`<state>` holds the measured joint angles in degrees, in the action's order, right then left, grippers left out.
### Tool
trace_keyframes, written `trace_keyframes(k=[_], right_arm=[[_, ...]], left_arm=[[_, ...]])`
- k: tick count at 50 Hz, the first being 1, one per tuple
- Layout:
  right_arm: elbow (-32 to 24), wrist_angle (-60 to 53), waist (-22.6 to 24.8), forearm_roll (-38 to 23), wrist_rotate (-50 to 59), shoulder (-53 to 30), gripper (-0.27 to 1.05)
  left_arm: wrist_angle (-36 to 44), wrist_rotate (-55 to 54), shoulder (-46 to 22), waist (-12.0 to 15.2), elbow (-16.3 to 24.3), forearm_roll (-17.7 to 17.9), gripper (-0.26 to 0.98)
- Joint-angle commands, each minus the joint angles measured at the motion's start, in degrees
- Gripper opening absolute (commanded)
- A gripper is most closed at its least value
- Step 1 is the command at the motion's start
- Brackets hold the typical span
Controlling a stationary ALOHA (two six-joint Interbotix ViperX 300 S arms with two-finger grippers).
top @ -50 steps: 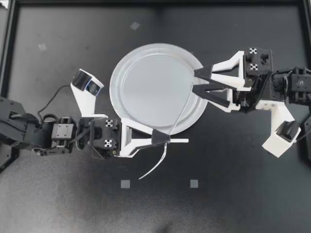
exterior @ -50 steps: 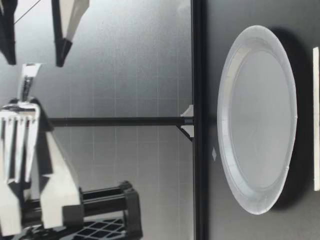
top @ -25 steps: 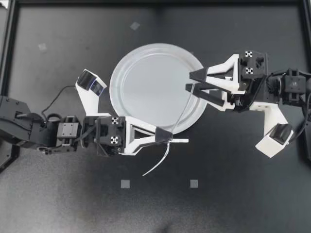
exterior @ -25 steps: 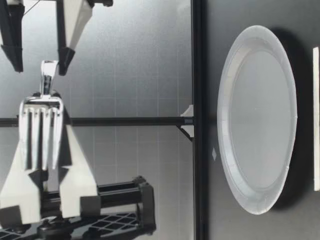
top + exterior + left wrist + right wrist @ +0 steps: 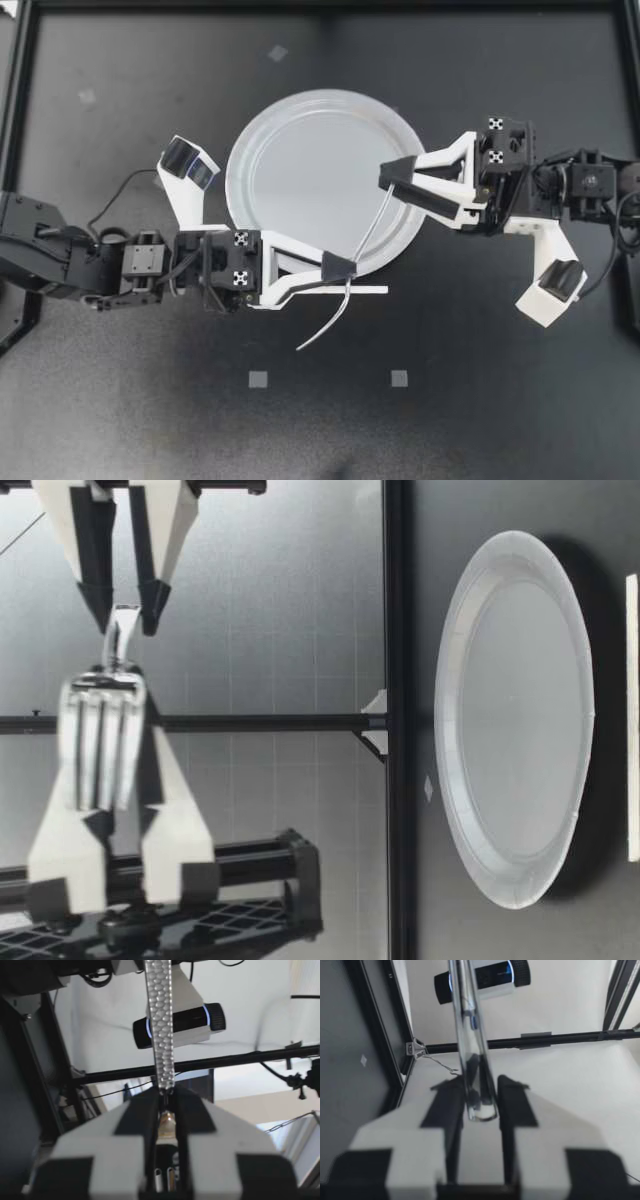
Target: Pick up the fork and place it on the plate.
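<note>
The shiny silver fork (image 5: 365, 228) hangs in the air over the near right rim of the white plate (image 5: 240, 160), tines toward the table's front. My left gripper (image 5: 340, 268) is shut on the fork's neck. My right gripper (image 5: 392, 180) is closing its fingers around the handle's end. In the low view the fork (image 5: 100, 750) is well above the plate (image 5: 470, 610), with my right gripper (image 5: 125, 605) at the handle's tip. The left wrist view shows the textured handle (image 5: 159, 1035) running ahead from my left gripper (image 5: 167, 1105). In the right wrist view the handle's rounded end (image 5: 470, 1060) is in the gap of my right gripper (image 5: 481, 1105).
A thin white strip (image 5: 378, 290) lies on the dark table just in front of the plate. Small grey squares (image 5: 258, 378) mark the surface. A black frame rail (image 5: 12, 100) borders the table at the left and the back.
My right gripper has moved left over the plate's rim and its fingers are closing in on the handle's end. My left gripper shifted slightly right and kept hold of the fork.
</note>
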<state>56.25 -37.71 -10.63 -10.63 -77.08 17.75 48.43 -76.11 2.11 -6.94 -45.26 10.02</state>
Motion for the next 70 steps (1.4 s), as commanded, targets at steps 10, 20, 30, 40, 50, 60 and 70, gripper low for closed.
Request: trace_keyframes(k=[10,20,30,40,50,60,70], right_arm=[[-0.7,-0.6,0.4,-0.1,0.1,0.2,0.17],[-0.6,-0.6,0.3,-0.1,0.2,0.1,0.13],[-0.7,-0.5,0.5,0.5,1.8,1.4,0.13],[-1.1,6.3,0.9,11.3,9.5,7.9,0.13],[-1.4,33.1,0.3,31.5,12.0,16.2,0.1],[5.3,47.6,-7.5,50.4,15.4,20.7,0.07],[12.7,50.5,-9.8,50.5,25.5,19.8,0.07]], left_arm=[[1.2,10.2,1.8,1.3,0.7,-1.8,0.08],[0.6,11.3,2.6,1.3,0.2,-1.8,0.51],[-1.2,13.9,2.9,1.9,-1.1,-2.4,0.83],[-3.4,30.6,9.1,5.2,-7.6,-6.5,0.8],[-18.8,54.1,19.5,4.6,-10.9,-6.6,0.8],[-28.5,61.0,21.0,2.7,-9.8,-6.6,0.79],[-26.8,62.0,19.9,2.5,-10.3,-6.9,0.79]])
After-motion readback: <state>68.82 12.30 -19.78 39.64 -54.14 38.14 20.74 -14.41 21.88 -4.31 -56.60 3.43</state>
